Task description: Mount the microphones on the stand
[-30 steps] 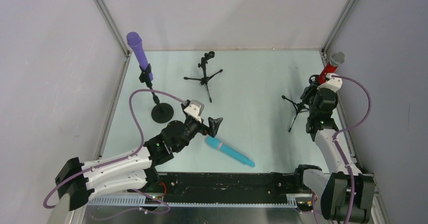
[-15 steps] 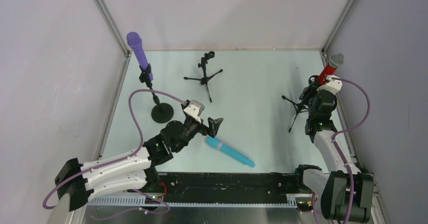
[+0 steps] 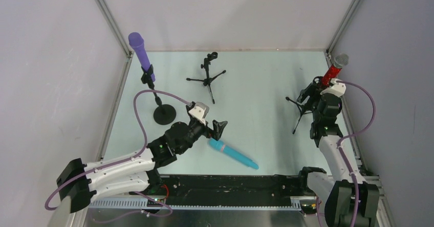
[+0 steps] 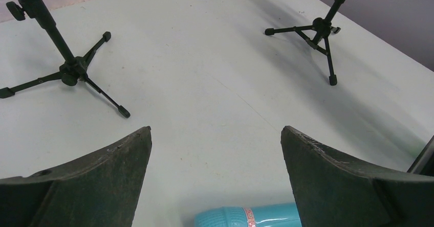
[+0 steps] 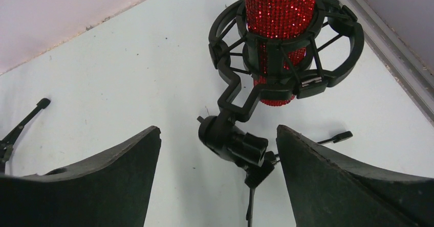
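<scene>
Locate the glittery red microphone (image 5: 279,12) in the shock-mount cradle (image 5: 353,43) of the right tripod stand (image 3: 299,115), near the right edge of the table (image 3: 256,73). Note the seating: pushed down through the ring, lower end showing beneath it, silver mesh head uppermost in the top view. Judge this unit attached and carried by the cradle alone.

Locate the purple microphone (image 3: 139,50) clipped at a lean on the round-base stand (image 3: 164,114), far left. Judge this unit attached as well.

Locate the teal-blue microphone (image 3: 233,153) lying flat on the table near centre, with head and pink ring (image 3: 223,148) toward the left arm. Treat as the remaining unit. Pair with the empty tripod stand (image 3: 207,76) at the far centre, well apart from it.

Check the right gripper (image 5: 217,130): spread wide, fingers either side of the stand's swivel joint below the cradle, touching neither cradle nor microphone, gripping nothing. Read this as clearance to avoid disturbing the seated unit.

Check the left gripper (image 4: 216,131): spread to full width, empty, held well above the level of the head end of the teal-blue microphone, no contact visible. Read this as waiting, not as alignment for a pick.
</scene>
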